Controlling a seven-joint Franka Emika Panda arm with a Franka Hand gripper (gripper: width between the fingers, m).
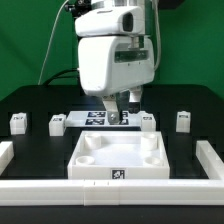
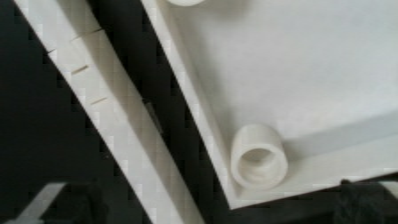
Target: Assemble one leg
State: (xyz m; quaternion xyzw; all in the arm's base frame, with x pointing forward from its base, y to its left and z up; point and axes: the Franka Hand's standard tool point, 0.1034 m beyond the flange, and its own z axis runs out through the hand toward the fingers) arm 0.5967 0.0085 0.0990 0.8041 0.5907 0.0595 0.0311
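Note:
Several small white legs with marker tags stand in a row on the black table: two at the exterior view's left (image 1: 18, 122) (image 1: 56, 123) and two at its right (image 1: 148, 121) (image 1: 182, 120). My gripper (image 1: 113, 116) hangs raised above the large white tray piece (image 1: 85, 160), in front of the marker board. Its jaws are apart and hold nothing. The wrist view shows the tray's flat surface (image 2: 285, 70) and one corner socket (image 2: 260, 158). My dark fingertips (image 2: 54, 205) show at the frame's edge around the gripper (image 2: 210, 208). No leg shows in the wrist view.
White rails border the table at the exterior view's left (image 1: 5, 152), right (image 1: 212, 160) and front (image 1: 110, 190). A long white strip (image 2: 98, 90) lies beside the tray in the wrist view.

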